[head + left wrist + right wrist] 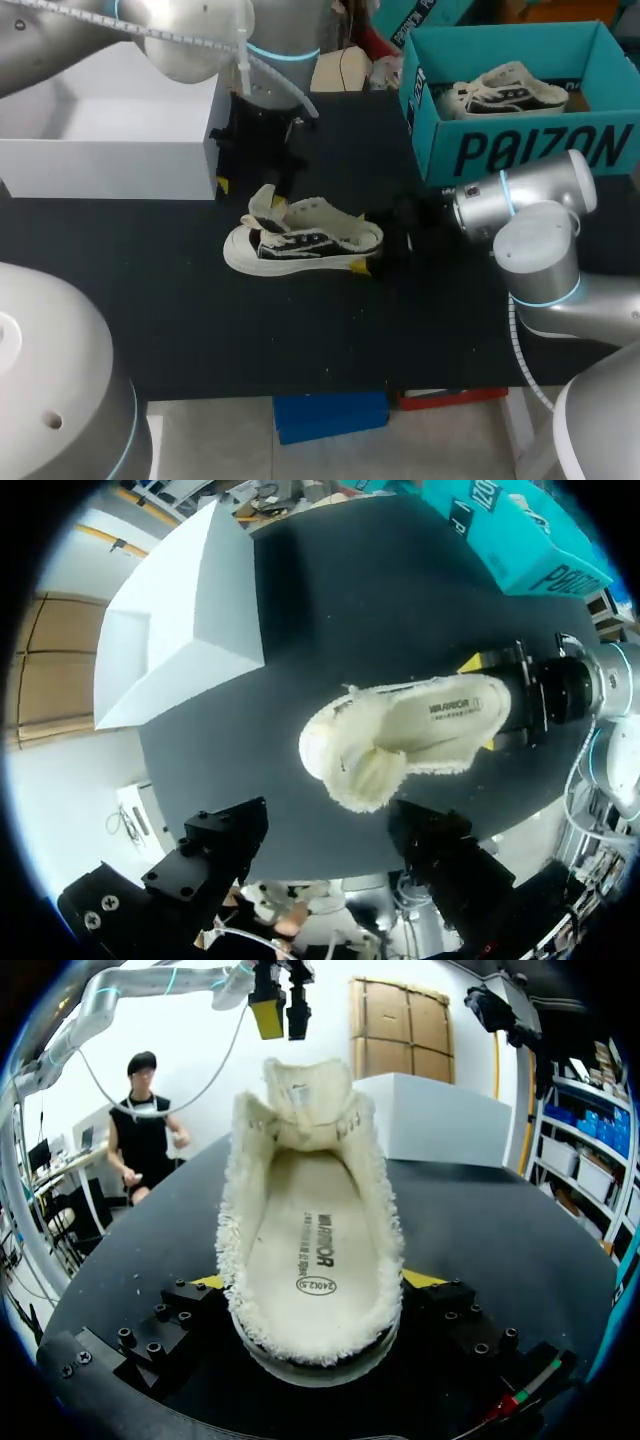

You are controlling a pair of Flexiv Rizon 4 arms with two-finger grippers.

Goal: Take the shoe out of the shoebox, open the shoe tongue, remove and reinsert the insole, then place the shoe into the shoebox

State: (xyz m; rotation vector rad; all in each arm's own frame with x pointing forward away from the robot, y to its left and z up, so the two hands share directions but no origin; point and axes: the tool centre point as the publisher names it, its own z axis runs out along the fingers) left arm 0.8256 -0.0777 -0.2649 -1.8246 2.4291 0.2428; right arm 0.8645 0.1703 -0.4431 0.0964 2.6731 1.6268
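Clamping the heel of the white and black low-top canvas shoe (300, 240) from two sides, the right gripper (372, 245) has one yellow tip pressed against each flank of the heel. In the right wrist view the shoe (310, 1230) runs straight out ahead of this gripper (318, 1280), sole down on the black tabletop (200, 320). Its fuzzy cream lining is exposed, and the pale printed insole (310, 1250) lies flat inside. At the far end from this tool, the fleecy tongue (305, 1090) stands pulled up and forward over the toe.

Hanging over that toe end, clear of the shoe, is the left gripper (250, 192), its fingers spread wide with nothing between them. Seen from its own wrist, the shoe (420, 720) lies on the table ahead of the spread fingers (215, 845). The tongue (365, 775) is the part nearest this gripper, and the right gripper (482, 705) is at the heel, farthest off.

Beyond the right arm stands the open teal cardboard shoebox (520, 150), with a second white and black shoe (505, 90) lying inside it. A plain white rectangular box (110, 150) sits on the table beside the left arm, well apart from the shoe.
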